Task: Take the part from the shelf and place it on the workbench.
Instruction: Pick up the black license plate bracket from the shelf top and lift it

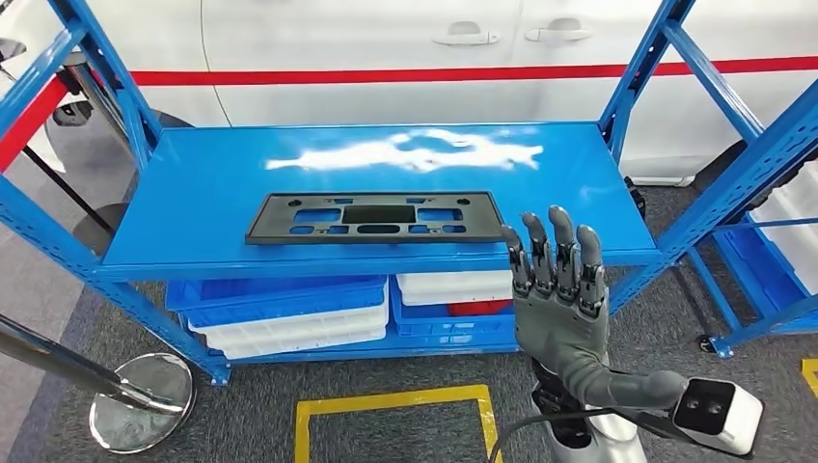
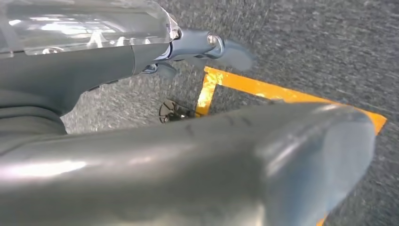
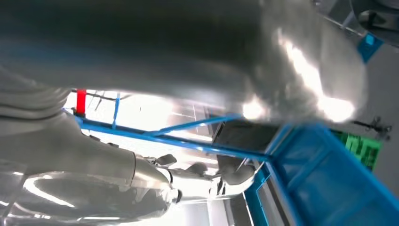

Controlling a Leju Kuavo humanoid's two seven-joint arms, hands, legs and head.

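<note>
Stanchion base (image 1: pixel 142 402) is sitting on the grey carpet at far left, its pole leaning out of frame. Yellow floor tape (image 1: pixel 394 409) is marking a square in front of the rack. Blue shelf (image 1: pixel 193 183) is spanning the middle of the head view, glare lying across its back half. Part (image 1: pixel 374 216), a flat black frame with cutouts, is lying flat near the shelf's front edge, roughly centred, nothing touching it. Bins (image 1: pixel 289 309), blue and white, are sitting stacked on the tier below. White car (image 1: pixel 386 39) with a red barrier belt in front of it is standing behind the rack. A second blue rack (image 1: pixel 772 193) is standing at far right.

Right hand (image 1: pixel 559 289) is rising in front of the shelf edge, just right of the part and apart from it, fingers straight and spread, holding nothing. Left hand (image 2: pixel 207 47) is hanging over carpet and tape, holding nothing; how far its fingers are parting I cannot tell.
</note>
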